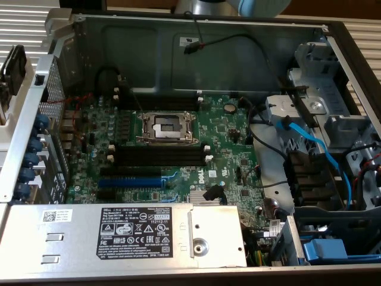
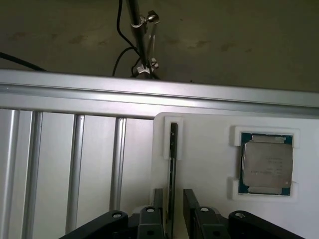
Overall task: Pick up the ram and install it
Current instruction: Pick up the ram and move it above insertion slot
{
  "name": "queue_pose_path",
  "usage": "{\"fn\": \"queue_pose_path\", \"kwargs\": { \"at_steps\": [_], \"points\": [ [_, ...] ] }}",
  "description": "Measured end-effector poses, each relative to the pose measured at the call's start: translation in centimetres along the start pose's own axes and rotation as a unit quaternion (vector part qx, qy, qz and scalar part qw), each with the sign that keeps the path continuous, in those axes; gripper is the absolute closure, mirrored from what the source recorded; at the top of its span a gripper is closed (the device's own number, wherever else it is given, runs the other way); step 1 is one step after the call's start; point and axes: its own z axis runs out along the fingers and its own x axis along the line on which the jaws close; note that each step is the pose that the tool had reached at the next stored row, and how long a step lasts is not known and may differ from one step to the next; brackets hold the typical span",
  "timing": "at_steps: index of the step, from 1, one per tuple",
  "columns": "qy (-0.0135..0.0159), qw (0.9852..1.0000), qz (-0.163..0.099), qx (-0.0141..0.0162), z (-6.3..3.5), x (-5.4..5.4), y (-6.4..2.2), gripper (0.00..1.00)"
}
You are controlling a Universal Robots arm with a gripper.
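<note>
The ram (image 2: 173, 144) is a thin dark stick standing on edge in a slot of a white holder (image 2: 209, 164). My gripper (image 2: 173, 198) is open and straddles the ram's near end, with one black finger (image 2: 157, 201) on each side and a small gap on both. Nothing is gripped. In the exterior view the open computer case shows the green motherboard (image 1: 226, 128) with long black memory slots (image 1: 159, 156) beside the processor socket (image 1: 166, 126).
A silver processor chip (image 2: 266, 163) sits in its own recess of the white holder. Behind the holder runs an aluminium rail (image 2: 149, 94) with a thin metal rod and cables (image 2: 142, 35). In the case are a blue expansion slot (image 1: 130, 180), the power supply (image 1: 119, 235) and blue cables (image 1: 315, 149).
</note>
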Motion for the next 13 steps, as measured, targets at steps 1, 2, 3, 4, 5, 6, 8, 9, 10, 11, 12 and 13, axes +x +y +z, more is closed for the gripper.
{"fn": "queue_pose_path", "kwargs": {
  "at_steps": [1, 2, 3, 4, 5, 6, 8, 9, 10, 11, 12, 13],
  "points": [
    [0.0000, 1.0000, 0.000, 0.0000, 0.00, 0.00, 0.00, 0.69],
    [0.0000, 1.0000, 0.000, 0.0000, 0.00, 0.00, 0.00, 0.69],
    [0.0000, 1.0000, 0.000, 0.0000, 0.01, 0.00, 0.00, 0.69],
    [0.0000, 1.0000, 0.000, 0.0001, 0.01, 0.00, 0.00, 0.69],
    [0.0000, 1.0000, 0.000, 0.0001, 0.01, 0.00, 0.00, 0.69],
    [0.0000, 1.0000, 0.000, 0.0001, 0.01, 0.00, 0.00, 0.69],
    [0.0000, 1.0000, 0.000, 0.0000, 0.01, 0.00, 0.00, 0.71],
    [0.0001, 1.0000, 0.000, 0.0001, 0.01, 0.00, 0.00, 0.78],
    [0.0000, 1.0000, 0.000, 0.0001, 0.02, 0.00, 0.00, 0.78],
    [0.0000, 1.0000, 0.000, 0.0001, 0.02, 0.00, 0.00, 0.85],
    [0.0001, 1.0000, 0.000, 0.0001, 0.01, 0.00, 0.00, 0.85],
    [0.0000, 1.0000, 0.000, 0.0001, 0.01, 0.00, 0.00, 0.85]
  ]
}}
